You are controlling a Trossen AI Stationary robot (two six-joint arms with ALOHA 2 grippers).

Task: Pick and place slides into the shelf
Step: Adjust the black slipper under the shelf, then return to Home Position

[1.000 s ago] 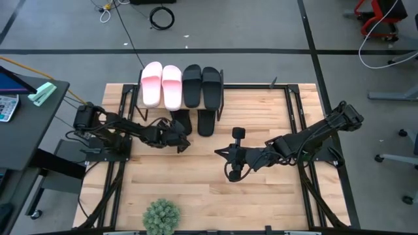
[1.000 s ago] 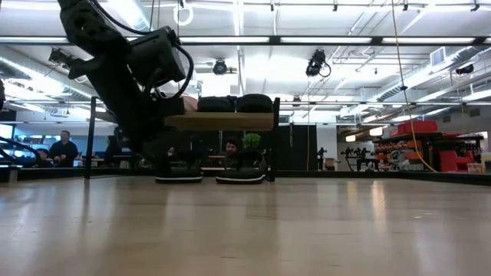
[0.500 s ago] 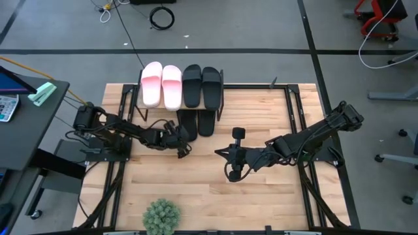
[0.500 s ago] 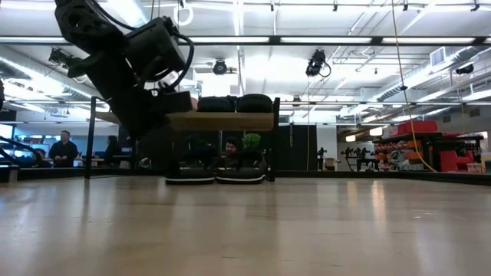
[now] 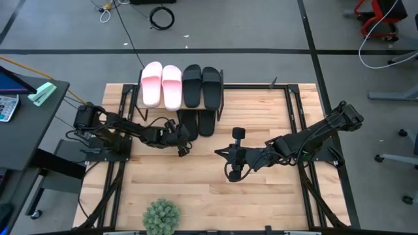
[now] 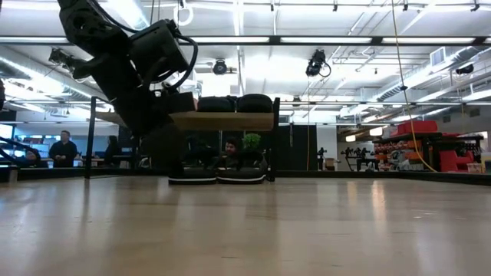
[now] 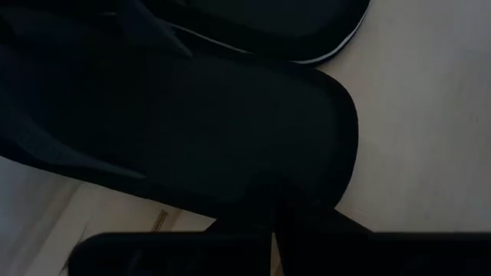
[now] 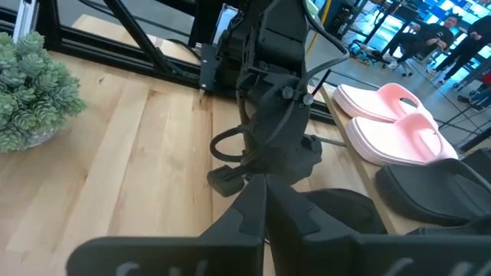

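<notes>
Four slides (image 5: 181,85) are sitting atop the shelf (image 6: 222,120) at upper centre, two thin black ones (image 5: 196,122) beneath, while the left gripper (image 5: 181,136), practically shut, is hovering beside them.

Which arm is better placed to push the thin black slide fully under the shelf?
The left. Its gripper is right at the left thin black slide below the shelf. The right gripper waits mid-table, away from the slides.

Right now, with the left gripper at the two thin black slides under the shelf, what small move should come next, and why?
Probably ease the left gripper back from the shelf: both thin black slides lie side by side on the tabletop under it, the other four on top.
</notes>
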